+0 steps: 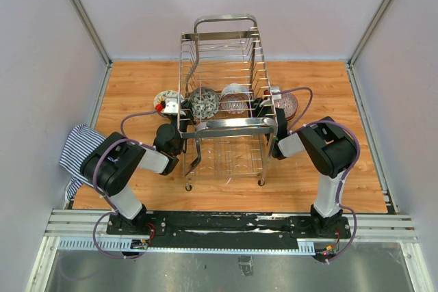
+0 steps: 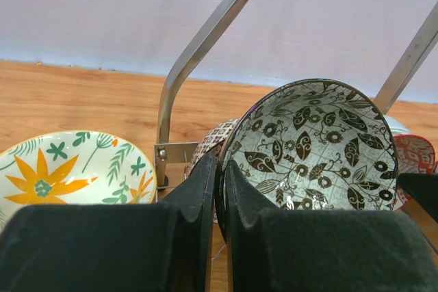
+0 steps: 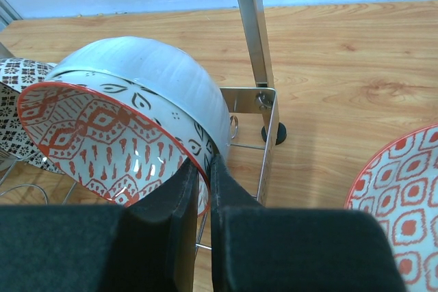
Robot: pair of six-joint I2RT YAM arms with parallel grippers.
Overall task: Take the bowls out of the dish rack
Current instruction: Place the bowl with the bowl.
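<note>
Left claw (image 2: 220, 172): my two black padded fingers (image 2: 197, 200) are pinched on the near rim of a round ceramic bowl, white inside with dark brown leaf-and-vine print (image 2: 315, 145). It stands on edge, mouth towards me.

Just behind its left edge: part of a bowl with reddish-brown lattice print (image 2: 212, 143).

At its right edge: a sliver of a red-patterned bowl (image 2: 414, 155).

The bent chrome tube of the dish rack (image 2: 198, 52) rises behind my fingers.

Left of the tube: a cream bowl with an orange flower and green leaves (image 2: 68, 169), with the wooden tabletop (image 2: 75, 97) behind it.
</note>
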